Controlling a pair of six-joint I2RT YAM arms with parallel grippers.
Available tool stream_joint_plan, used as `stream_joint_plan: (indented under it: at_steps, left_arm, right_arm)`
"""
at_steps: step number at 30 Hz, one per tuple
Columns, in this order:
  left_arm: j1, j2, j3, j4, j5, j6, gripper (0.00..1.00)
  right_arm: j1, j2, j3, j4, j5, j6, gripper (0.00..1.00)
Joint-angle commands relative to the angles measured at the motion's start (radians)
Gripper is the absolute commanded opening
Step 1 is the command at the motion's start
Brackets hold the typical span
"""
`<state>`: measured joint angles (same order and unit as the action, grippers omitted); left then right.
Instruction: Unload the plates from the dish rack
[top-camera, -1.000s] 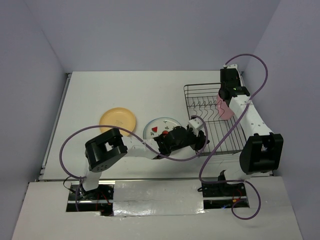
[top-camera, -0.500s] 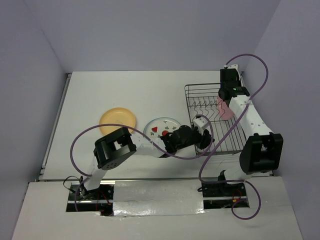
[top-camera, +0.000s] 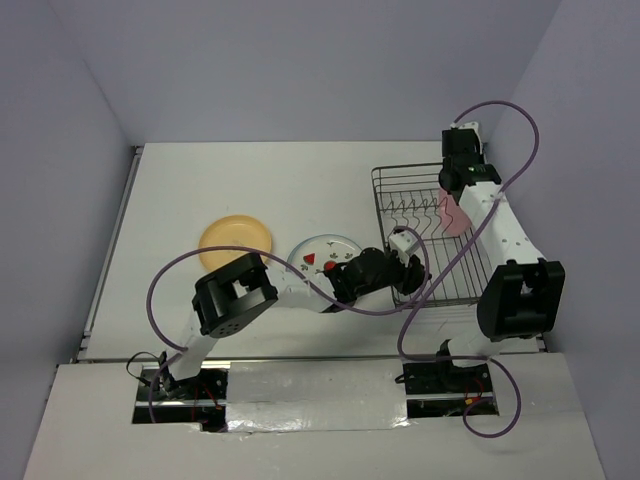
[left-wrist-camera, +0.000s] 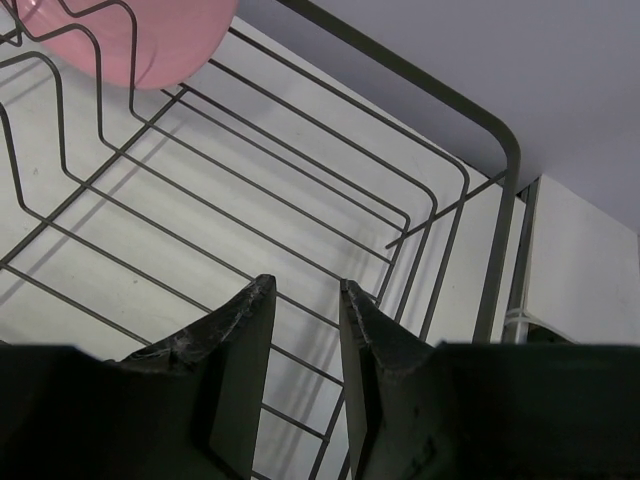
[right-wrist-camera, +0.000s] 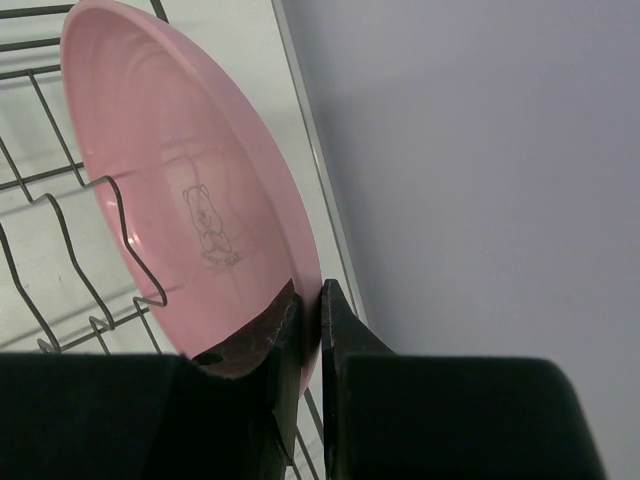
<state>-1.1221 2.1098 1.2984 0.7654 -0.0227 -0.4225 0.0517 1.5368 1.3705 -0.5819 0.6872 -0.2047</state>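
Observation:
The dish rack (top-camera: 376, 205) stands at the right of the table. The pink plate (top-camera: 453, 214) stands on edge among its tines. My right gripper (top-camera: 449, 196) is shut on the plate's rim; the right wrist view shows both fingers (right-wrist-camera: 290, 325) pinching the pink plate (right-wrist-camera: 190, 200). My left gripper (top-camera: 410, 276) is at the rack's near left corner, its jaws a little apart and empty (left-wrist-camera: 305, 290) above the rack's wires (left-wrist-camera: 500, 140). The pink plate's edge (left-wrist-camera: 150, 40) shows at the top left of that view. The yellow-orange plate (top-camera: 236, 240) and the white plate with red marks (top-camera: 320, 254) lie flat on the table.
The table's right edge and the grey wall (right-wrist-camera: 470, 150) lie close behind the rack. Purple cables (top-camera: 500, 110) loop over both arms. The left arm lies across the near side of the white plate.
My left arm has reached further right, bringing its gripper over the rack's near left corner. My right gripper has shifted slightly, still holding the pink plate.

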Motion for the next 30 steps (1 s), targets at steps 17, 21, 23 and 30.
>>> stream_joint_plan:
  at_steps: [17,21,23,30]
  left_arm:
    - [0.012,0.09,0.065,-0.046,0.032,-0.015,0.43]
    - [0.01,0.088,0.079,-0.046,0.036,-0.018,0.43]
    - [0.01,0.096,0.09,-0.048,0.043,-0.022,0.42]
    - [0.01,0.111,0.113,-0.055,0.047,-0.027,0.42]
  right_arm:
    - [0.008,0.103,0.137,0.102,0.147,0.001,0.0]
    - [0.03,0.123,0.119,0.171,0.224,-0.076,0.0]
    - [0.03,0.132,0.125,0.165,0.232,-0.059,0.0]
    - [0.05,0.146,0.122,0.206,0.307,-0.111,0.0]
